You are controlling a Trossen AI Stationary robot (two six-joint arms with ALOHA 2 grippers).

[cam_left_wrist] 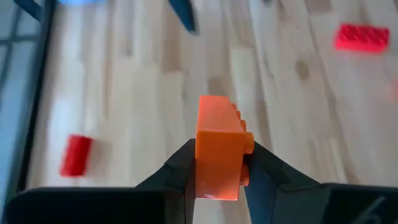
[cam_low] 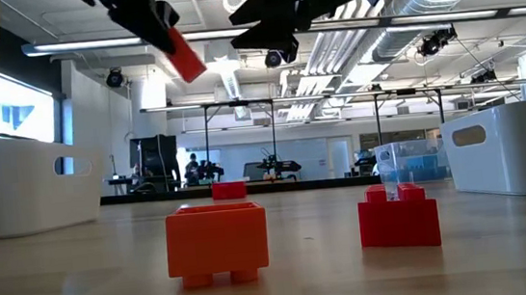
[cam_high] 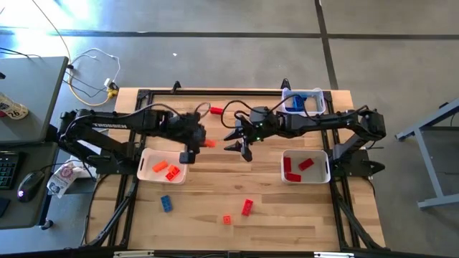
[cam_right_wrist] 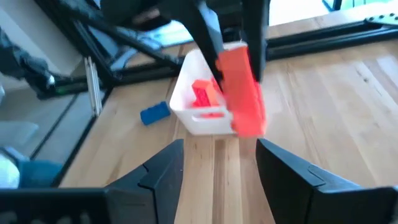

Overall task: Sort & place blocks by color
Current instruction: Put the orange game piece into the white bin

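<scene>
Orange studded block (cam_left_wrist: 221,149), rectangular and held on end, is clamped between left gripper (cam_left_wrist: 217,171) fingers above the table; right gripper (cam_right_wrist: 217,165) spread, empty, facing it.

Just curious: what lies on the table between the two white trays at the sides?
Bare wood in the high view: left tray, right tray; only the grippers hover above that stretch.

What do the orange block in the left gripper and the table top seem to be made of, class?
Orange block: likely moulded plastic, smooth, even colour, studs on one side. Table: looks like wood, pale planks with grain and a knot. Left gripper is shut on the block.
</scene>
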